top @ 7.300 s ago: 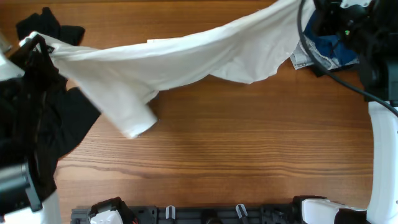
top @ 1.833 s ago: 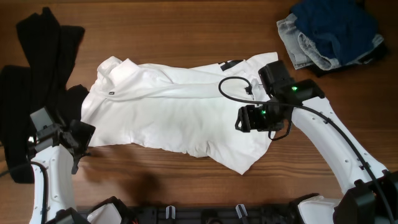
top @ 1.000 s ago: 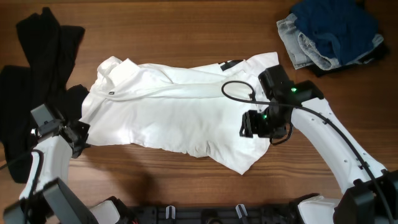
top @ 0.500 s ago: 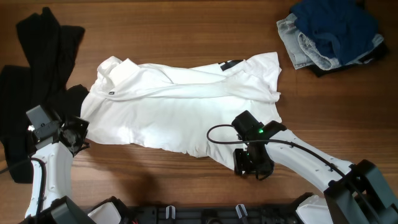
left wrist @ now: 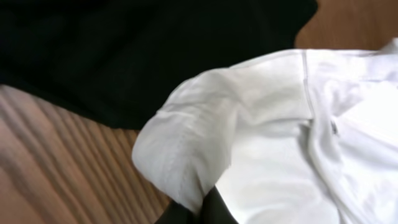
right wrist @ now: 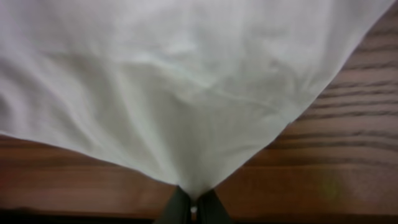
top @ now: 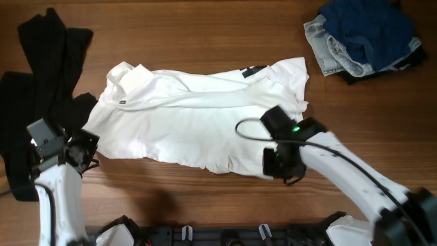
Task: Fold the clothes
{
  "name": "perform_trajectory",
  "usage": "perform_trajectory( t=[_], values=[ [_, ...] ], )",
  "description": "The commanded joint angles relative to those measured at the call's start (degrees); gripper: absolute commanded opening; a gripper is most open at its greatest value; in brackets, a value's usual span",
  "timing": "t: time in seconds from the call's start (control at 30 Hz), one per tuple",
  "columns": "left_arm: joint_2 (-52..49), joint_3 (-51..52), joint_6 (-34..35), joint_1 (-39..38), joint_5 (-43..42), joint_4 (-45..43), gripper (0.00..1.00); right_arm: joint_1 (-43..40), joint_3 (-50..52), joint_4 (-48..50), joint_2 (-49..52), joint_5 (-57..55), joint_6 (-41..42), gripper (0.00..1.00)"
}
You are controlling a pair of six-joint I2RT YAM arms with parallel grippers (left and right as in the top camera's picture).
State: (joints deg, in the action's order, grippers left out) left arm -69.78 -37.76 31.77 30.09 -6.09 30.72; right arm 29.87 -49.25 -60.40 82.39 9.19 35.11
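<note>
Matt white cloth shirt [top: 191, 123], grained wooden table [top: 205, 41], matt black fabric [top: 48, 48]

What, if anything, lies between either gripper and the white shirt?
Nothing visible does. The right gripper pinches the lower hem corner of the white shirt, and the left gripper appears closed on its sleeve cuff. The black garment lies beside that sleeve, not over it.
</note>
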Motion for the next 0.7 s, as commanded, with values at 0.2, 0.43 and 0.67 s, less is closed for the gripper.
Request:
perform_trajectory(
  t=[0.2, 0.43, 0.67],
  values=[
    [21.75, -0.42, -3.26, 0.31, -1.22, 8.61, 0.04, -13.79, -8.31, -7.23, -10.29, 0.48, -7.08, 0.04],
    [22.8, -0.61, -2.82, 0.24, -4.61, -1.05, 0.04, -24.13, -9.81, 1.49, -10.23, 2.54, -13.73, 0.04],
    [11.34, -0.61, -2.82, -4.35, -5.03, -3.37, 0.04, -16.44, -9.55, 2.12, -5.22, 15.93, -26.53, 0.44]
  ],
)
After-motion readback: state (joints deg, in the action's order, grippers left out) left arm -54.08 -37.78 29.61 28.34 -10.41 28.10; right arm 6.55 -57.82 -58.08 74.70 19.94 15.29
